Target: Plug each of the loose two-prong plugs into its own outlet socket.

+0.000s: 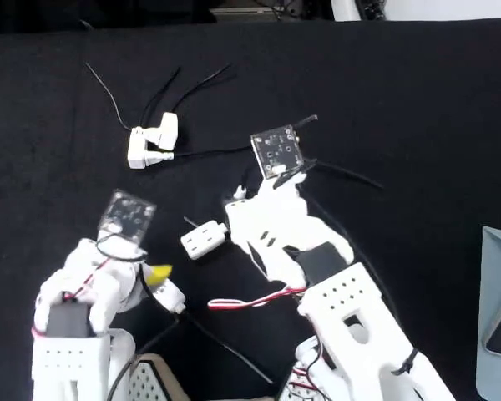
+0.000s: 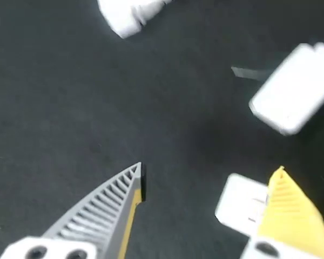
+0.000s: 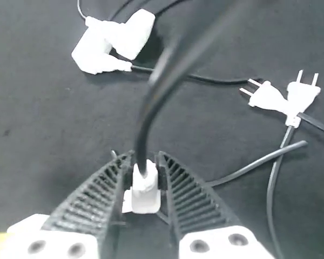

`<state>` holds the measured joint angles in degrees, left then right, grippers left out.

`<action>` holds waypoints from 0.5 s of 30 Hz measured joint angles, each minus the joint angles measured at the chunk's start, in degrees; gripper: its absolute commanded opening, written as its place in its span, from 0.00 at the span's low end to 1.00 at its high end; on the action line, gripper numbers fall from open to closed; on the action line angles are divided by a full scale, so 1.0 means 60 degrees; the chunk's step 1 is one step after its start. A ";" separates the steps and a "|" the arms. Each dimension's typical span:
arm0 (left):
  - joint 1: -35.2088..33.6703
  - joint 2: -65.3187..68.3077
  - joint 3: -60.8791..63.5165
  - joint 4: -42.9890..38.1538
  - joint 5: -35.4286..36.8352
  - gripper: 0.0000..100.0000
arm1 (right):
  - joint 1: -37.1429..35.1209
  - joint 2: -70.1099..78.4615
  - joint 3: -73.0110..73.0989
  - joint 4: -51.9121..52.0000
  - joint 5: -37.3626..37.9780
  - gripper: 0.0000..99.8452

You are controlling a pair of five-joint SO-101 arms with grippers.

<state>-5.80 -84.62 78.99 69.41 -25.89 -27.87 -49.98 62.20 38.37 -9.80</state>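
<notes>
My right gripper (image 3: 140, 162) is shut on a white two-prong plug (image 3: 143, 191) whose black cable rises between the fingers. From above, that gripper (image 1: 238, 197) hangs just beyond a white outlet block (image 1: 204, 240). Two loose white plugs (image 3: 267, 94) (image 3: 305, 91) lie side by side on the black cloth. A joined pair of white outlet pieces (image 1: 150, 142) (image 3: 110, 43) lies farther back. My left gripper (image 2: 210, 170) is open low over the cloth, and a white socket piece (image 2: 243, 204) (image 1: 169, 294) rests against its yellow finger (image 2: 289, 208). The outlet block (image 2: 294, 89) lies ahead of it.
Thin black cables (image 1: 204, 83) (image 1: 351, 175) trail over the black cloth (image 1: 401, 100) behind the outlet pieces and past the right arm. A grey container (image 1: 499, 309) stands at the right edge. The far right of the cloth beyond it holds nothing.
</notes>
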 measured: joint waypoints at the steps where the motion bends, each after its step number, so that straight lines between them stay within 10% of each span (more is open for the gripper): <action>1: 0.0103 0.0484 -0.0132 -0.0015 -0.0088 0.35 | 0.0015 0.0000 0.0073 0.0000 0.0000 0.01; 15: 0.0469 0.6110 -0.1832 -0.2725 -0.0630 0.35 | 0.0293 0.0000 0.0542 -0.0513 0.0000 0.01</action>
<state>-2.99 -47.96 68.00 53.05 -29.67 -26.11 -49.98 65.45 35.30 -9.80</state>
